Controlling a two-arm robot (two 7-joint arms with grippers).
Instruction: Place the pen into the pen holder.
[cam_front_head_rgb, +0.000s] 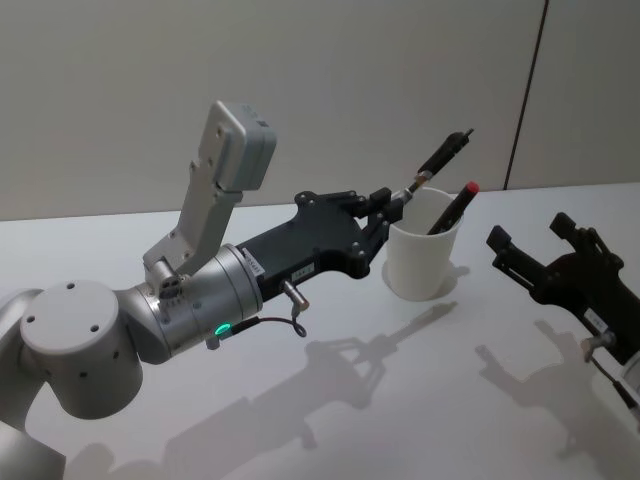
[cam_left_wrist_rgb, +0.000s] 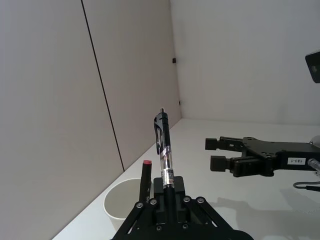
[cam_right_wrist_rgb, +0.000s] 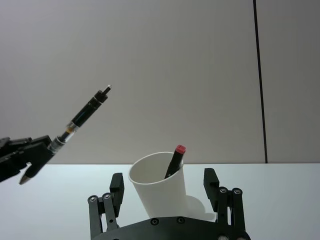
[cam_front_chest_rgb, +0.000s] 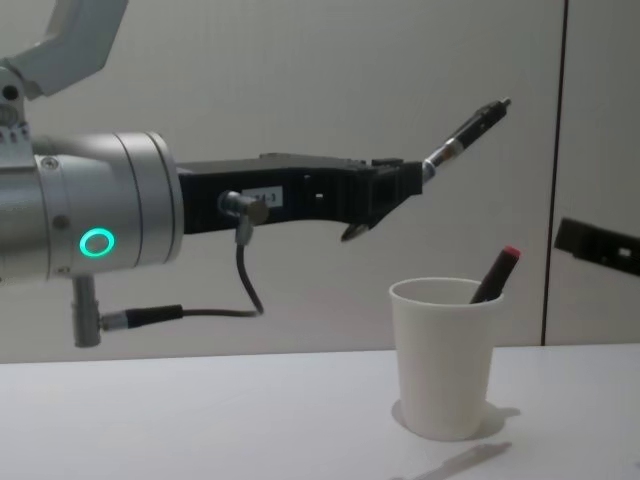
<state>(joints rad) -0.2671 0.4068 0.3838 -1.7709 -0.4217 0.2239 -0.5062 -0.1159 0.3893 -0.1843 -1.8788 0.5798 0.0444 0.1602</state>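
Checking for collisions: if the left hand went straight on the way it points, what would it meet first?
Probably nothing close: the left hand, holding the pen, sits higher than the cup and its red-capped marker, so it would pass over them toward the wall. Clearance over the marker is unclear.

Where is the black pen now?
Chest view: the black pen is clamped in the left gripper, tilted, above the left side of the pen holder; the right gripper is open at right.

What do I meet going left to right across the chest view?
Silver wrist housing with green ring light → left pincer shut on the black-and-clear pen → white paper cup holding a red-capped black marker → right pincer, open.
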